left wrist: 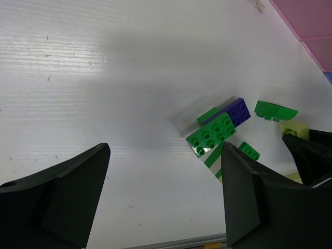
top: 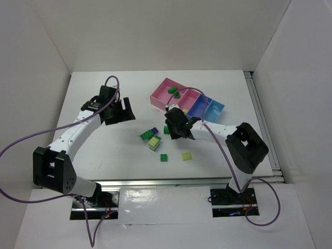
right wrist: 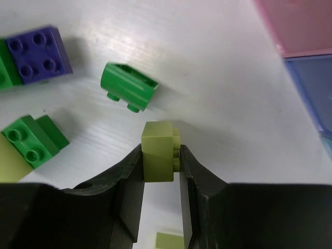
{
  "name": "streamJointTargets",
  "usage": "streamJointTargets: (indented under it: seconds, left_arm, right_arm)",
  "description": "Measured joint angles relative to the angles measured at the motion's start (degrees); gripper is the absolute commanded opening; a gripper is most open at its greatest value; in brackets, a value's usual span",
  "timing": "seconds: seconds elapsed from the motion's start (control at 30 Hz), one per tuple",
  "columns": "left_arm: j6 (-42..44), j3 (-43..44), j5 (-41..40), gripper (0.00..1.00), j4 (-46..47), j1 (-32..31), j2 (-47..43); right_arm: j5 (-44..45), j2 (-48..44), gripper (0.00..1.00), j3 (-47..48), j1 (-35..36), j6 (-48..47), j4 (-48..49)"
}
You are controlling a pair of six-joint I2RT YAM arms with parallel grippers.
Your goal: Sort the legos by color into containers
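My right gripper (right wrist: 161, 155) is shut on a pale yellow lego (right wrist: 157, 150), just above the table beside a green sloped lego (right wrist: 128, 85). From above, the right gripper (top: 176, 127) sits right of a cluster of green, yellow and purple legos (top: 150, 138). A green lego (top: 163, 157) and a yellow lego (top: 186, 156) lie nearer the front. The containers stand at the back right: a large pink tray (top: 162, 94) holding two green legos (top: 174, 93), a smaller pink tray (top: 189, 101), a blue tray (top: 201, 107) and a light blue tray (top: 215, 110). My left gripper (left wrist: 166, 150) is open over bare table.
In the left wrist view a purple brick (left wrist: 238, 111) and a green brick (left wrist: 212, 135) lie just beyond my right finger. White walls close in the table on three sides. A metal rail (top: 171, 182) runs along the front edge.
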Motion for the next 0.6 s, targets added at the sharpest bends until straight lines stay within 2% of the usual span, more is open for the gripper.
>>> streamJointTargets:
  seconds: [0.1, 0.3, 0.57, 0.6]
  left_arm:
    - [-0.02, 0.00, -0.09, 0.93, 0.00, 0.00, 0.00]
    - [-0.17, 0.00, 0.48, 0.96, 0.00, 0.00, 0.00]
    - [-1.09, 0.59, 2.03, 0.96, -0.74, 0.00, 0.00]
    - [-1.27, 1.14, 2.23, 0.96, -1.16, 0.00, 0.04]
  right_arm:
    - [1.90, -1.38, 0.29, 3.26, -1.22, 1.60, -2.14]
    - [4.87, -1.07, 0.29, 15.43, -8.79, 4.35, -6.16]
    - [5.79, 8.70, 0.31, 29.07, -16.46, 6.08, -7.26]
    - [5.62, 11.02, 0.39, 30.88, -16.90, 6.21, -7.45]
